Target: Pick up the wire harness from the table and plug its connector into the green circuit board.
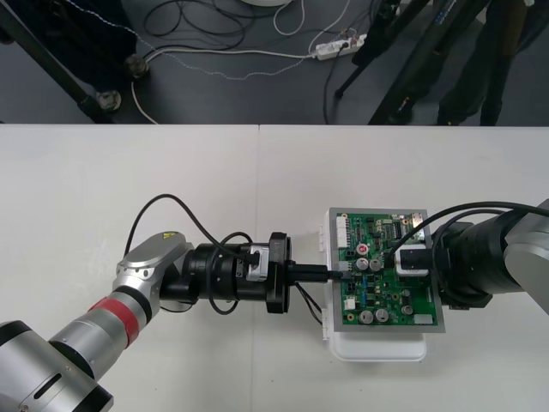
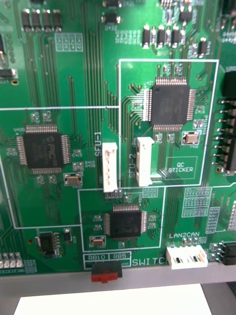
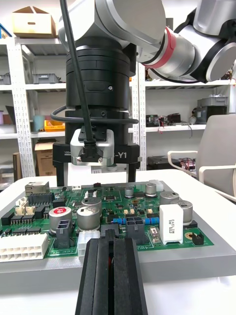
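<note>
The left end effector [image 1: 333, 275] pinched the wire harness [image 3: 114, 258] at the circuit board's [image 1: 386, 302] left edge. Its fingers lay low along the worktop [image 1: 171, 172], pointing rightward into the board. The right end effector [image 3: 96, 182] stood spread, low beside the board's right edge.

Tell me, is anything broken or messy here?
Nothing stands out. The green circuit board lies flat on its white base, the left hand holds the wire harness at its edge, and the right hand stands open, low beside its right edge.
</note>
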Robot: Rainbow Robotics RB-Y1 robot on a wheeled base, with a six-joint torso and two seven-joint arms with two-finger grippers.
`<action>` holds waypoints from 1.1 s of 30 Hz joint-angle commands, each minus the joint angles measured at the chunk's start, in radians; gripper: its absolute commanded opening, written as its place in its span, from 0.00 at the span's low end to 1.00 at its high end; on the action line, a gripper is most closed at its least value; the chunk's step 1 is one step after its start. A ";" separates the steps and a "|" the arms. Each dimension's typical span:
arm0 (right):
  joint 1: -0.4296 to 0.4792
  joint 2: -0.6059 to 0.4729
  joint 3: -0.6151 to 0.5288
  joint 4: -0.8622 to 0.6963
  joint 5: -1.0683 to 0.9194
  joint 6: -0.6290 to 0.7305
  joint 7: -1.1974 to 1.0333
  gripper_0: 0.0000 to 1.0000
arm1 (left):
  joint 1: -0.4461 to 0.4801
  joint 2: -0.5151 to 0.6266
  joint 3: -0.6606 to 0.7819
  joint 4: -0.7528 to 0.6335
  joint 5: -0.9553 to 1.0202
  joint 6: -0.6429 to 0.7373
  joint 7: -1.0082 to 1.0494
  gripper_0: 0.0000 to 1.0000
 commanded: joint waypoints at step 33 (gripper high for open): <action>0.008 0.008 0.004 -0.012 -0.021 0.001 -0.009 1.00 | -0.002 -0.018 -0.023 -0.047 0.040 0.035 0.013 0.67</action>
